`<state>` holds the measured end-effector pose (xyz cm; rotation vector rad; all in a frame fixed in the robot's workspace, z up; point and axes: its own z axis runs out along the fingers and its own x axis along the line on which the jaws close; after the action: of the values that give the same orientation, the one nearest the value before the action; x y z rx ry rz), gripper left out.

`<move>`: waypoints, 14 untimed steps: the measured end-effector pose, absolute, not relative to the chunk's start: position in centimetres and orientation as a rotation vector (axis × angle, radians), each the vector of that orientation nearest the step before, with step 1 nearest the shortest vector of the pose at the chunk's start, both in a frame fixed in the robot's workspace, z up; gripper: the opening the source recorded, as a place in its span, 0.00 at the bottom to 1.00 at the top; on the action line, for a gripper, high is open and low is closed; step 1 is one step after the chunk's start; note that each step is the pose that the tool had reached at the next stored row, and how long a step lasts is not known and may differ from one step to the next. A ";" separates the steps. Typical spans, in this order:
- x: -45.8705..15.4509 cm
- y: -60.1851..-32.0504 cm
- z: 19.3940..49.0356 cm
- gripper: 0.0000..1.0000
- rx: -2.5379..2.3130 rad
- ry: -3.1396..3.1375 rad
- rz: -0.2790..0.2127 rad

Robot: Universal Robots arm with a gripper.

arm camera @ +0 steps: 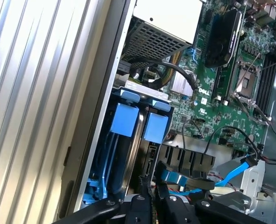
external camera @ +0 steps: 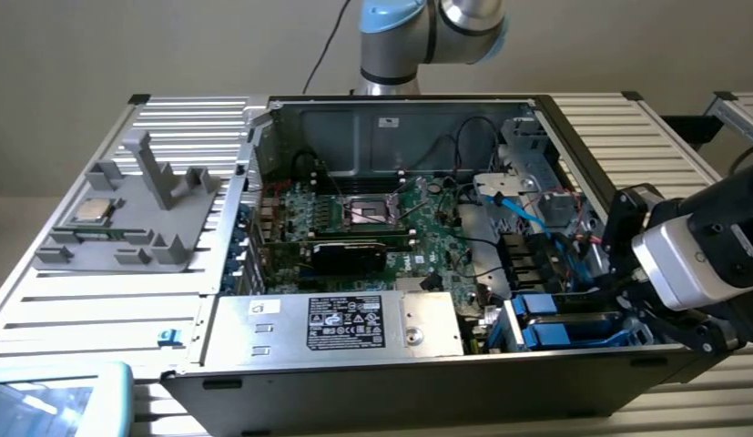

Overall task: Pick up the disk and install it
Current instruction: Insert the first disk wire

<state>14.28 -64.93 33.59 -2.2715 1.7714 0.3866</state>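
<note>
The disk (external camera: pixel 568 330) (arm camera: pixel 152 140) is standing on edge in the drive bay at the case's (external camera: pixel 351 387) corner, on the exterior view's right. Its blue carrier tab is sitting just beside a second blue tab (arm camera: pixel 124 120). The gripper (external camera: pixel 646 309) (arm camera: pixel 152 203) is hanging over that bay at the disk's connector end. Its fingers (arm camera: pixel 140 205) are sitting narrow, almost together, and I cannot tell whether they are pinching the disk's edge. A blue cable (arm camera: pixel 177 179) is lying just beside them. The motherboard (external camera: pixel 376 218) is lying in the middle of the case, with the silver box (external camera: pixel 351 323) near its front. Well apart on the exterior view's left, a chip (external camera: pixel 91 211) is resting on a grey fixture (external camera: pixel 146 196).
</note>
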 end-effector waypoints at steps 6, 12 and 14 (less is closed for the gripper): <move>14.3 -63.7 34.7 0.16 -2.308 1.803 0.342; 14.3 -62.6 35.4 0.16 -2.357 1.846 0.280; 14.3 -62.2 35.5 0.16 -2.376 1.862 0.255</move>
<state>14.28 -62.20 35.52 -2.3757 1.8623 0.2553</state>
